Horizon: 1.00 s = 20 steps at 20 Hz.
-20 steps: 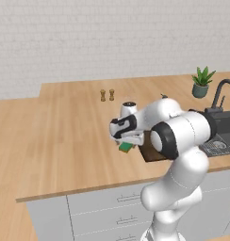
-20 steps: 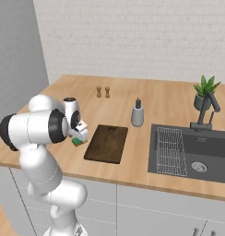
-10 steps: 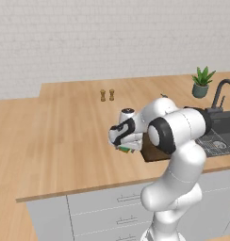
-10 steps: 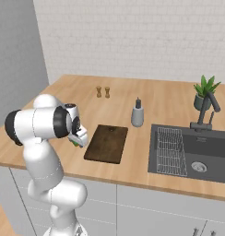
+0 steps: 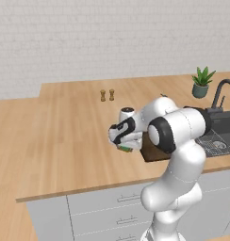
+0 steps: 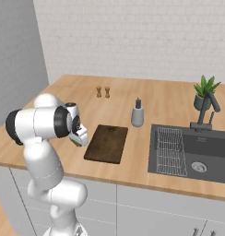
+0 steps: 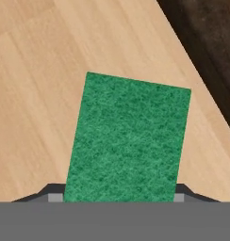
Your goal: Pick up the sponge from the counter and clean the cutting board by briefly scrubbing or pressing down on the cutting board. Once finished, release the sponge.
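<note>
Lowered since a second ago, the claw [image 5: 124, 147] sits over the sponge [image 7: 128, 139], fingers astride; grip uncertain. Board [image 6: 106, 143] beside it awaits scrubbing; release remains.

Bright even light, soft faint shadows, no glare (rendered, slightly coarse)

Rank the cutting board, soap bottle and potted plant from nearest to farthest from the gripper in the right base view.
1. Cutting board, just right of the gripper.
2. Soap bottle, further back on the counter.
3. Potted plant, far right, behind the sink.
</note>
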### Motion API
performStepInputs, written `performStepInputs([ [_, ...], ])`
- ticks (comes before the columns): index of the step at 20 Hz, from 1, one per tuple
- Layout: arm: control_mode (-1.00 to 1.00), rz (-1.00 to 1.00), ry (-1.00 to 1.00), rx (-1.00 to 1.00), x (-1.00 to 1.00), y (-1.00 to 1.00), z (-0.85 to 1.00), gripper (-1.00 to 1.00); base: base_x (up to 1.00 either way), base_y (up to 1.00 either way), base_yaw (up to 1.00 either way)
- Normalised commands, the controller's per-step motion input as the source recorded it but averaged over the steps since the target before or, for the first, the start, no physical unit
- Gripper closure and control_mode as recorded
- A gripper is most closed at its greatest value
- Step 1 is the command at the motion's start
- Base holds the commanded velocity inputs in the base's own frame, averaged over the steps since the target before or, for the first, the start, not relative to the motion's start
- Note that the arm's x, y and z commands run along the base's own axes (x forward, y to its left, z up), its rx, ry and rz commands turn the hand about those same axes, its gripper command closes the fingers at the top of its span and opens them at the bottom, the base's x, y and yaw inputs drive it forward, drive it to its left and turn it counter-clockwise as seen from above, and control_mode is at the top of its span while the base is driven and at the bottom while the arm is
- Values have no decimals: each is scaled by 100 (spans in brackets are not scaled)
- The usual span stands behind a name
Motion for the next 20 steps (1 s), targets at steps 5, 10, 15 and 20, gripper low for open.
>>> performStepInputs([
  [5, -100, 0, -15, 7, -48, -42, 46, 100, 0, 0, 0],
  [10, -100, 0, 1, -1, -53, -66, -11, 100, 0, 0, 0],
  [15, -100, 0, 1, -3, -29, -60, -23, 100, 0, 0, 0],
  [20, -100, 0, 3, -11, -19, -54, -67, 100, 0, 0, 0],
])
